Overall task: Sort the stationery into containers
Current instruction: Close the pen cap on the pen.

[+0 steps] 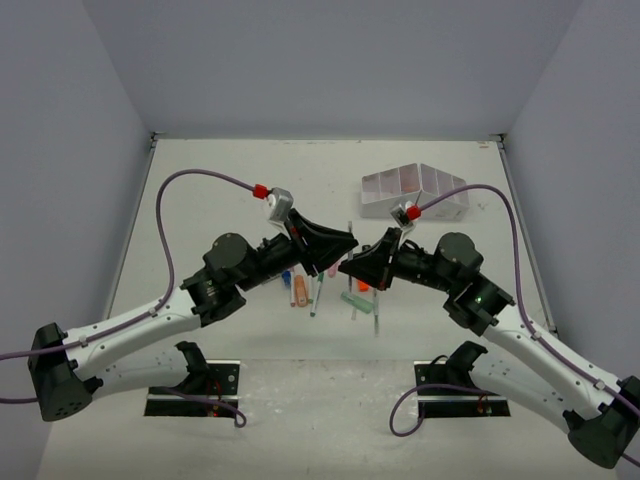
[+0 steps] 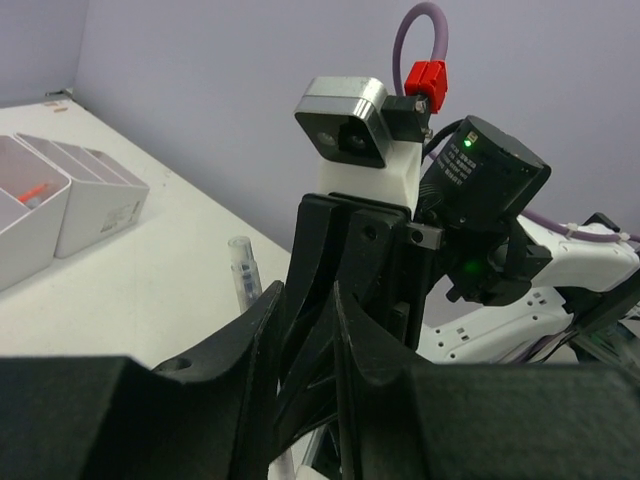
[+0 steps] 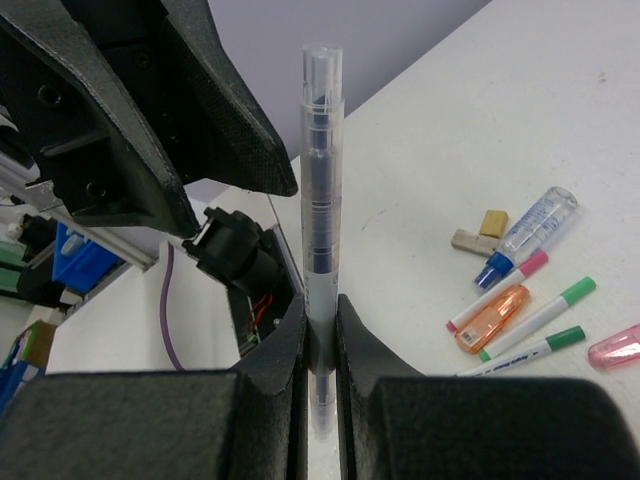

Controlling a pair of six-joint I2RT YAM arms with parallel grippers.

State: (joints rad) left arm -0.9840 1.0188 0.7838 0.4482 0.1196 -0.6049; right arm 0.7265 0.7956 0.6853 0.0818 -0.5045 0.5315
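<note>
My right gripper (image 3: 320, 322) is shut on a clear pen (image 3: 321, 200) with a dark core, which stands up out of its jaws. In the left wrist view that pen's tip (image 2: 243, 268) shows just left of my left gripper (image 2: 308, 325), whose jaws stand a little apart with nothing of their own between them. Both grippers meet nose to nose above the table's middle, the left gripper (image 1: 343, 243) beside the right gripper (image 1: 352, 266). The white organizer (image 1: 415, 192) stands at the back right. Loose stationery lies below: an orange highlighter (image 3: 492, 318), green-capped pens (image 3: 545, 312) and a pink-capped pen (image 3: 500, 295).
A blue-capped clear tube (image 3: 530, 232), a tan block (image 3: 493, 222), a grey block (image 3: 468, 242) and a pink highlighter (image 3: 615, 347) lie near the pile. A green highlighter (image 1: 356, 302) lies in front. One organizer compartment (image 2: 90, 195) holds something red.
</note>
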